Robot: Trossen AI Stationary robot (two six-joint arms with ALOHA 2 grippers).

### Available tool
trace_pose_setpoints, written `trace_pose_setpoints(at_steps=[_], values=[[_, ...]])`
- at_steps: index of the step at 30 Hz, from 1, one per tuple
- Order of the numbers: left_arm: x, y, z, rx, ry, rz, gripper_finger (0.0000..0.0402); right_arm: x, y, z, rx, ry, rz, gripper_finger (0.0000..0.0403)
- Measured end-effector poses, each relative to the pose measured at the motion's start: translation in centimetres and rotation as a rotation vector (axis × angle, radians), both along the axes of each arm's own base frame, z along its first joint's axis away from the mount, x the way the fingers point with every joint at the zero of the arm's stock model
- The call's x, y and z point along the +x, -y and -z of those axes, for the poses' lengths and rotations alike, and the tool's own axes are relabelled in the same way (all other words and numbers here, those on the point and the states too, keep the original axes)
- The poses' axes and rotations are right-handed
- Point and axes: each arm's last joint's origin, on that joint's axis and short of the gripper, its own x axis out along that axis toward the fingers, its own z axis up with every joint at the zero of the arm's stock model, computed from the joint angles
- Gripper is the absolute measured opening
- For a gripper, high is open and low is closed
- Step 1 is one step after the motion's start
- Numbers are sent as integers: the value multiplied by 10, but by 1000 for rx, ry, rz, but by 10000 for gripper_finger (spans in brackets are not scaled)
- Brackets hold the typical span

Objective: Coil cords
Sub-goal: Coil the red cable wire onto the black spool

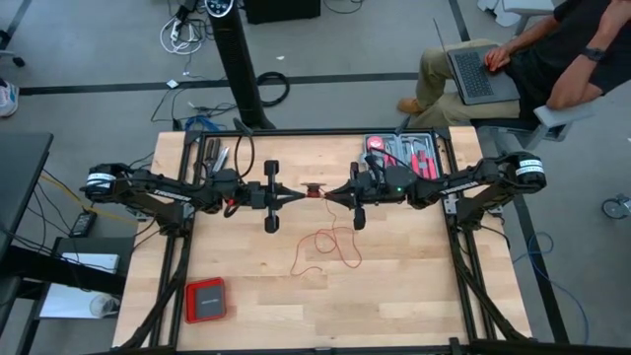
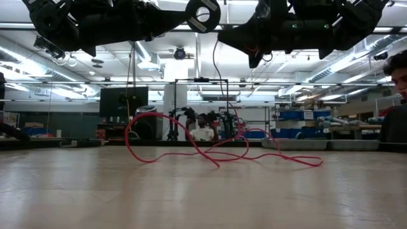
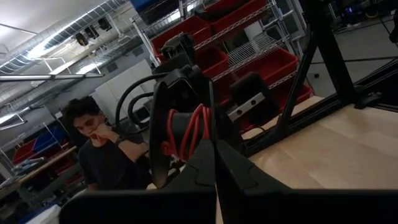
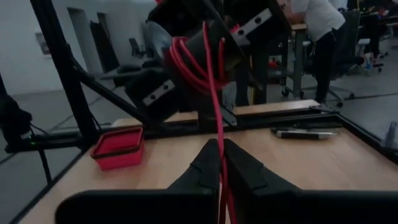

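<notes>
Wooden counter, no legible writing; left end effector grips red cord spool, right end effector pinches cord.

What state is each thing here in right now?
Cord: partly wound on the spool, the rest loose on the table.
Spool: held up between both arms.
Left fingers: shut on the spool.
Right fingers: shut on the cord.
Red box: open, lying flat.
</notes>
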Motion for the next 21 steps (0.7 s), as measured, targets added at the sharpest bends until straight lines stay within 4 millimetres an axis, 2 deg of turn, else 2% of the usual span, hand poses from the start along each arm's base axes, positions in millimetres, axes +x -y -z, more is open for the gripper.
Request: trace_pose_setpoints(at_steps=[7,12,21], values=[[-1,4,-5,8,50,46,0,0,1,8,-34,-88,67,3],[-3,6,-10,-5,105,94,0,0,1,8,-59,-81,70,5],[-2,5,-7,-26,71,87,0,0,-3,4,-69,-44,38,44]])
